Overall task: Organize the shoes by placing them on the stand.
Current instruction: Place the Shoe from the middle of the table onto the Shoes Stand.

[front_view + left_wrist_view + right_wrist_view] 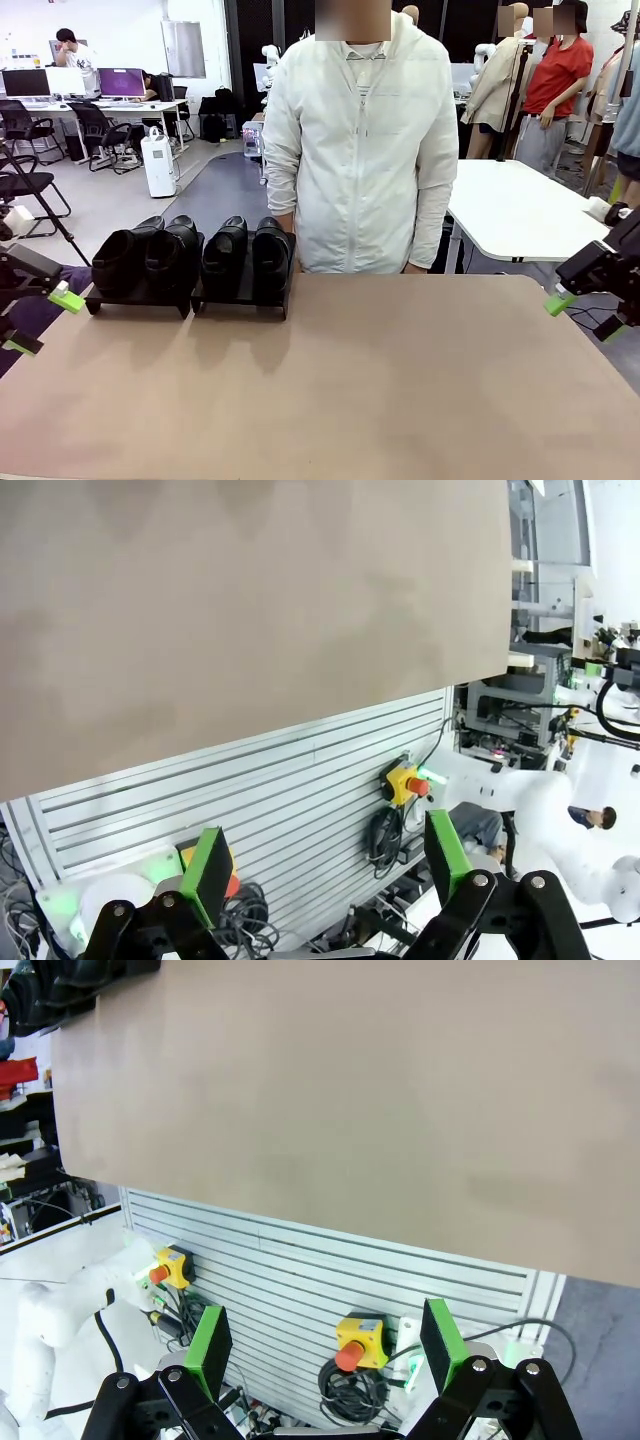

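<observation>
Bare brown tabletop (350, 390) runs wide and open from the near edge to the far right corner. Two stand (190, 292) platforms sit side by side at that far edge, carrying four shoes (195, 255), toes pointing near, long axes near-to-far. Left gripper (42, 320) and right gripper (580, 315) hang off the side edges, jaws released, empty.

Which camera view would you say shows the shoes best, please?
The front view: all four shoes sit in a row on the stand at the table's far left, toes toward the camera. The right wrist view catches a dark bit of them at its top-left corner; the left wrist view shows table.
</observation>
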Robot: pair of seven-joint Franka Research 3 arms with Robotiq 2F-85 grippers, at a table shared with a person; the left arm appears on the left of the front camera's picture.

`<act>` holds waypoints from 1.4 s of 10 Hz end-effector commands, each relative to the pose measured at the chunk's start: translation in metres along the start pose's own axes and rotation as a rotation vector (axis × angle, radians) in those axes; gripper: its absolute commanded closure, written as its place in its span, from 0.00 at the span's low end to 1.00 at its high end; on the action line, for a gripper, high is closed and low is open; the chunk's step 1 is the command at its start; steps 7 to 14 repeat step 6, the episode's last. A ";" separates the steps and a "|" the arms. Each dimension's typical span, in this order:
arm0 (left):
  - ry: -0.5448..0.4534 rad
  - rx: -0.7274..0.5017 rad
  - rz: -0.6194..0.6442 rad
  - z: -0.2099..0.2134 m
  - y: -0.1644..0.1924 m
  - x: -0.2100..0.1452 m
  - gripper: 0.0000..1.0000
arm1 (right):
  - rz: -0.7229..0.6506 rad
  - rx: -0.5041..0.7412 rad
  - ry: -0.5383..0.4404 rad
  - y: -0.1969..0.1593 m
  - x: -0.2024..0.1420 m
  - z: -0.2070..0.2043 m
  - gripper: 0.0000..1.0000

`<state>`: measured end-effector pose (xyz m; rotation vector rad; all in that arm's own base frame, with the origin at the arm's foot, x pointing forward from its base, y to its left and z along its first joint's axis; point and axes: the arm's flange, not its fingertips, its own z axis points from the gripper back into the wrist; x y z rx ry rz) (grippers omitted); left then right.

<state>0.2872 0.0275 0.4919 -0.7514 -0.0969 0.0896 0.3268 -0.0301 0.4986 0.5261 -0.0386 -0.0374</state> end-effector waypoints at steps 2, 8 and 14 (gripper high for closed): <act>-0.003 -0.022 0.001 -0.002 0.000 -0.001 0.00 | 0.021 0.025 -0.002 0.000 0.001 0.003 0.00; -0.003 -0.022 0.001 -0.002 0.000 -0.001 0.00 | 0.021 0.025 -0.002 0.000 0.001 0.003 0.00; -0.003 -0.022 0.001 -0.002 0.000 -0.001 0.00 | 0.021 0.025 -0.002 0.000 0.001 0.003 0.00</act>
